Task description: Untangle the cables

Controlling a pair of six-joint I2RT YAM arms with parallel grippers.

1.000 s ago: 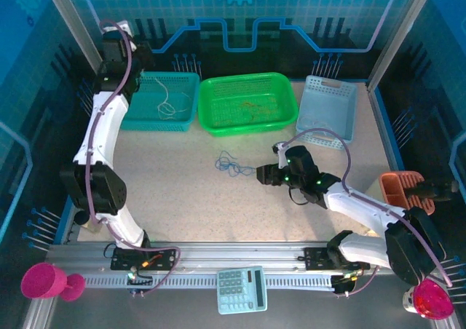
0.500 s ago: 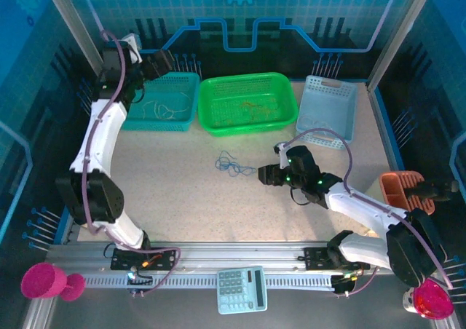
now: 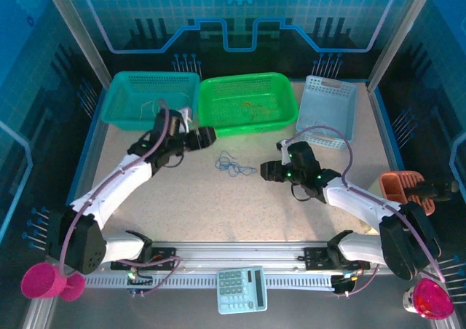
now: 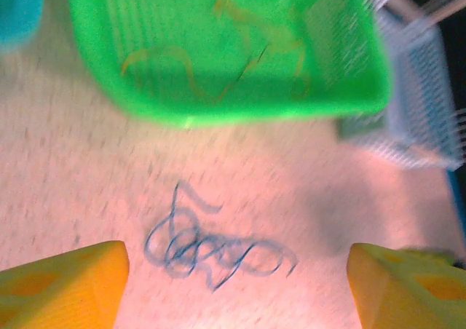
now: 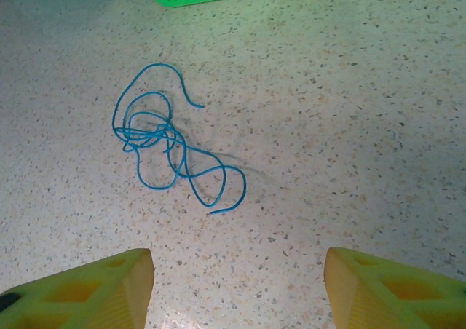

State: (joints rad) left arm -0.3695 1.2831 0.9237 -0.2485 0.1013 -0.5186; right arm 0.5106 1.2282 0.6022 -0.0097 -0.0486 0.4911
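Left gripper (image 3: 198, 137) has its jaws wide apart and holds nothing; right gripper (image 3: 266, 172) is the same, spread and empty. They face each other over the table (image 3: 182, 194), and the blue cable (image 3: 231, 163) lies flat on it between them, touching neither. The right wrist view shows it best: a loose knot of overlapping loops (image 5: 149, 131) with two free ends, one curling up and away from the knot, the other trailing out toward the gripper. An orange cable (image 3: 255, 109) already sits in the green basket (image 3: 247, 130), and a white cable (image 3: 149, 109) in the teal basket (image 3: 120, 124)

I judge the blue cable to be very light, limp and thin. It will drag as one clump if pulled, and it offers little height off the table, so the fingers must close right down at the surface. The loops look slack, not cinched. The best hold seems to be one gripper on a free end or an outer loop and the other on the dense crossing, then drawing them apart gently, since a thin cord may slip out of a shallow pinch
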